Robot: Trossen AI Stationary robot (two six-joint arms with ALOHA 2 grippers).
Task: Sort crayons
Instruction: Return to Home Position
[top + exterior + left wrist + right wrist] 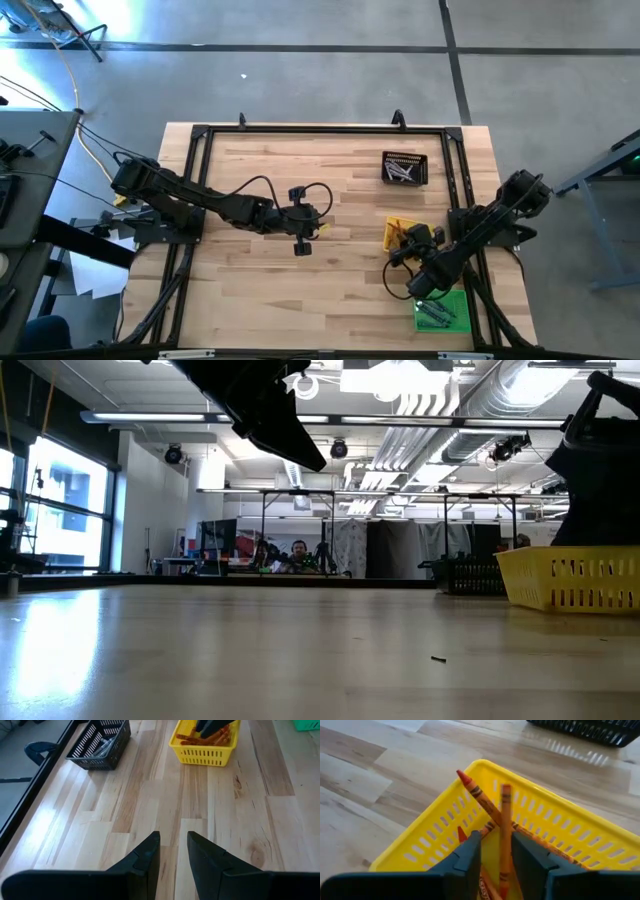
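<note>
My right gripper [496,845] hangs open inside the yellow tray [445,835], at the table's right [398,232]. One orange-red crayon [506,835] stands on end between its fingers. A second crayon [477,795] leans against the tray's wall with its tip above the rim. More orange-red crayons [210,740] lie in the tray. Grey crayons [400,174] lie in the black tray [404,168], and dark ones [432,314] lie in the green tray [443,312]. My left gripper [173,845] waits open above the table's middle [302,247] with nothing between its fingers. My right gripper's fingers slant down into the yellow tray, one on each side of the upright orange-red crayon's shaft [506,850]. The crayon stands close against one finger [527,860], with a gap to the other. Whether that finger touches it I cannot tell.
Bare wood lies between my left gripper and the trays [200,805]. A black frame rail [325,128] runs along the table's far and side edges. A small dark speck [438,658] lies on the wood near the yellow tray [575,580].
</note>
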